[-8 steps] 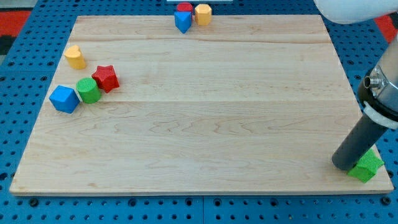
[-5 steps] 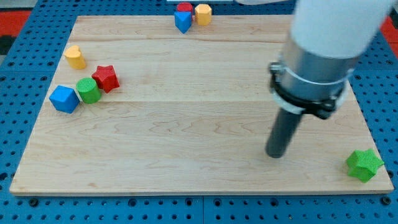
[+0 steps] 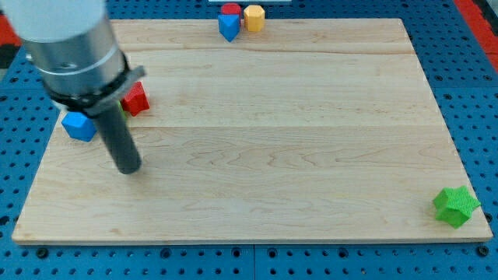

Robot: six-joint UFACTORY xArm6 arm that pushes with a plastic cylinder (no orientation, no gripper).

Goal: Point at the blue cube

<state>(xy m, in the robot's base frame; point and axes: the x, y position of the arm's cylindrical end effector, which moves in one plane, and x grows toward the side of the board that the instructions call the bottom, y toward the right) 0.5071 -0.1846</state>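
Observation:
The blue cube [image 3: 78,125] sits near the board's left edge, partly hidden by my arm. My tip [image 3: 128,168] rests on the board just right of and below the cube, a short gap away. A red star block [image 3: 137,99] lies above the tip, partly covered by the arm. The green block and yellow block that stood beside them are hidden behind the arm.
At the view's top edge a blue block [image 3: 228,28], a red block [image 3: 230,10] and a yellow block [image 3: 254,16] stand clustered. A green star block [image 3: 456,206] lies at the bottom right corner. The wooden board [image 3: 296,140] sits on a blue pegboard.
My tip has swept from the bottom right, by the green star, across the board to the left, ending close to the blue cube. No block has moved.

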